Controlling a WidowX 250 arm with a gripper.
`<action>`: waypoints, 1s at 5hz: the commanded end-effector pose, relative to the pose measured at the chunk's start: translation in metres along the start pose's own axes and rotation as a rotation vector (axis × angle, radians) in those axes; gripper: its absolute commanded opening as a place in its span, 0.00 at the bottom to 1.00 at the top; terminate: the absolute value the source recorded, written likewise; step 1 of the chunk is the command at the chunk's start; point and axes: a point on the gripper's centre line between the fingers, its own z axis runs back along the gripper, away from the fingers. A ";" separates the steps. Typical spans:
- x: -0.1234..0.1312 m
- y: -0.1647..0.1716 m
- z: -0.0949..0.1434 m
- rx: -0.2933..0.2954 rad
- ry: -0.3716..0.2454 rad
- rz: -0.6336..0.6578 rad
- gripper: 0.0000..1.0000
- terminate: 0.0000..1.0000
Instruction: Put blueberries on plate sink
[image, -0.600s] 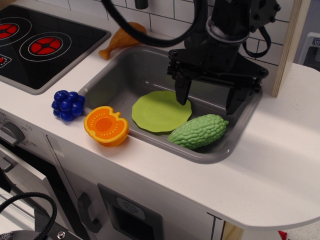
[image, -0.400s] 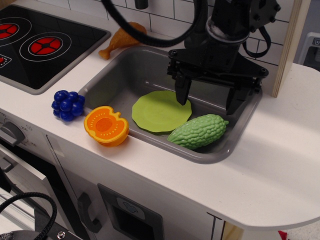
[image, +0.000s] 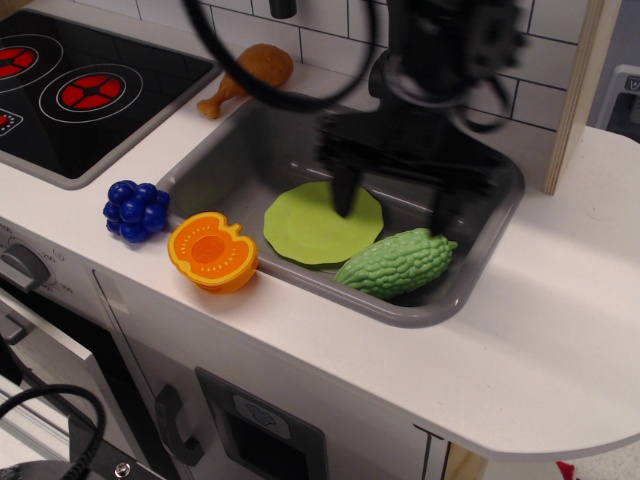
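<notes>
Blueberries (image: 136, 210) sit on the counter at left, beside the orange half fruit (image: 212, 251), untouched. Motion blur smears the arm at upper centre. The pincer (image: 392, 208) hangs over the sink (image: 215, 150), fingers apart and empty, above the plate (image: 315, 228) and bumpy green gourd (image: 396, 263).

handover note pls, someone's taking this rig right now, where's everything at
Gripper: open, empty, blurred, over the sink above the plate's right edge.
Blueberries: untouched on the counter left of the sink, beside the orange half fruit.
Plate: flat in the sink, nothing on it; green gourd lies against its right side.
Done: nothing yet.
Left: reach to the blueberries, grasp, carry them over, set them on the plate.
</notes>
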 end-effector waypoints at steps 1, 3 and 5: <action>0.038 0.059 -0.005 -0.015 -0.087 0.061 1.00 0.00; 0.054 0.142 0.014 0.031 -0.075 0.277 1.00 0.00; 0.051 0.179 0.023 0.033 -0.069 0.290 1.00 0.00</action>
